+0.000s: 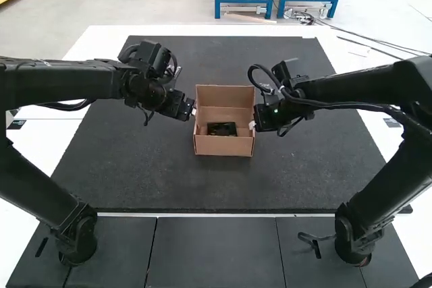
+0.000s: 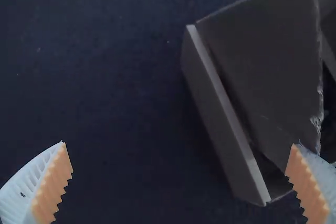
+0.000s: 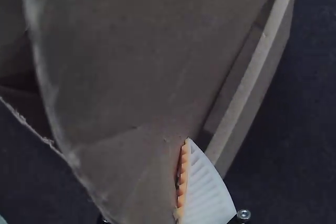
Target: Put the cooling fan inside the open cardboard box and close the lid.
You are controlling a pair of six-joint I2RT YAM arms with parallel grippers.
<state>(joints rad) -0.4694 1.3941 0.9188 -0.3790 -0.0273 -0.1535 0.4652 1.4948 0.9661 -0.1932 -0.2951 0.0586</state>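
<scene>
Box (image 1: pixel 223 141): centre of the mat (image 1: pixel 135 160), which lies on the counter (image 1: pixel 94 38). Fan (image 1: pixel 221 128): inside the box, on its floor. Left claw (image 1: pixel 189 109): at the box's left wall. Right claw (image 1: pixel 255 123): at its right wall.

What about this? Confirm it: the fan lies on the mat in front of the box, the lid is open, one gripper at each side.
The fan is misplaced: the high view shows it inside the box, not on the mat in front. The rest holds: the lid is open, the left gripper at one side, the right gripper at the other.
</scene>
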